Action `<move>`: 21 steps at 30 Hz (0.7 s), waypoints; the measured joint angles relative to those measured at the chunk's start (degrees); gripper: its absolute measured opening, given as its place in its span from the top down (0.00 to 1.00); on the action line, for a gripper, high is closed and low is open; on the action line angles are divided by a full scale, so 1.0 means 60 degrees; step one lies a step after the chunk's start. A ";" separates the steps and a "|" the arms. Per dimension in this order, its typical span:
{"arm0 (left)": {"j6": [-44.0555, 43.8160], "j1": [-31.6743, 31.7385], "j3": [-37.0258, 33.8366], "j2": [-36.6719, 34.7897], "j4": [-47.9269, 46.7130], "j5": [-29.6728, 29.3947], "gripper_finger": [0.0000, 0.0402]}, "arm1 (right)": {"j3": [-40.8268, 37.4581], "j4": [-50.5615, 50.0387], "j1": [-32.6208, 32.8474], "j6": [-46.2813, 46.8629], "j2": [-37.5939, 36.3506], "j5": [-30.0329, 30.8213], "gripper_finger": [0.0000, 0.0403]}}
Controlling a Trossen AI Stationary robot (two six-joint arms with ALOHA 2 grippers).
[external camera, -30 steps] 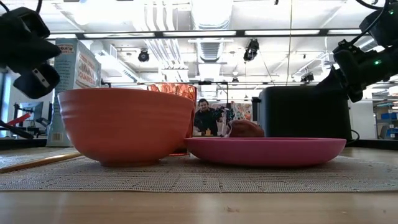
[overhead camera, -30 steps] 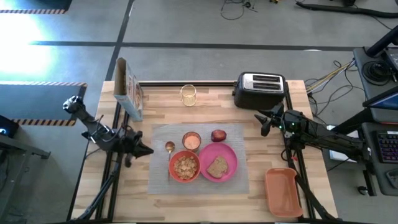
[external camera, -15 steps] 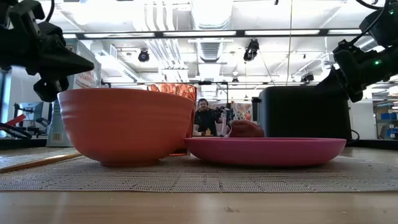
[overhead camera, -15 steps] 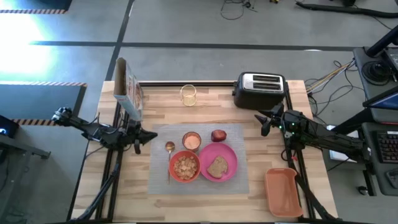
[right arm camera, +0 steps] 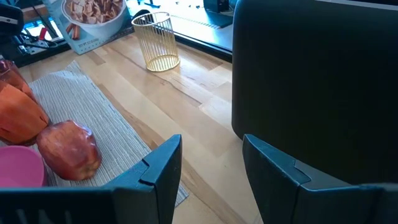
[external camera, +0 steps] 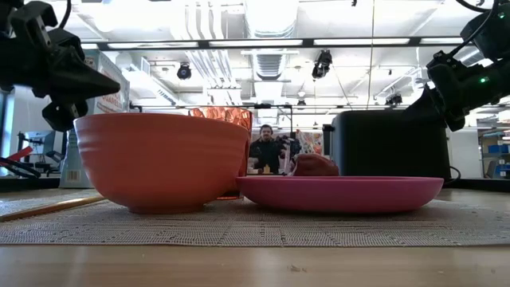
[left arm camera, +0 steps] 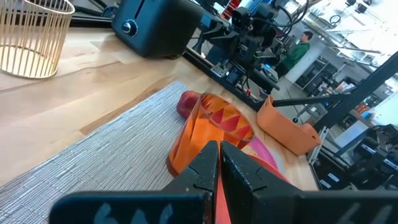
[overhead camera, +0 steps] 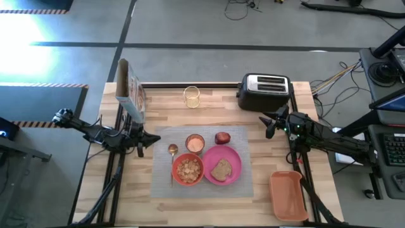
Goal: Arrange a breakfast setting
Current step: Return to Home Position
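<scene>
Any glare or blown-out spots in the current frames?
High view: strong glare on the floor at the picture's upper left, grey mat evenly lit. Low view: ceiling lights blow out; toaster and left gripper show as dark silhouettes.

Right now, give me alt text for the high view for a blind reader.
A grey woven mat holds a round pink plate with a brown toast slice, a red-orange bowl of cereal, a small orange-tinted cup, a red apple and a gold spoon. The left gripper is shut by the mat's left edge; the right gripper, open, is near the black-and-chrome toaster.
</scene>
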 joint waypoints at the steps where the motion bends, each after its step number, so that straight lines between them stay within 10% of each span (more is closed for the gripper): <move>1: 0.0001 0.0000 0.0007 0.0004 0.0006 0.0000 1.00 | 0.0002 0.0000 0.0000 0.0000 0.0000 -0.0002 0.60; 21: 0.0000 0.0000 0.0023 0.0003 0.0068 0.0004 1.00 | 0.0000 0.0000 0.0000 0.0000 0.0000 -0.0003 0.60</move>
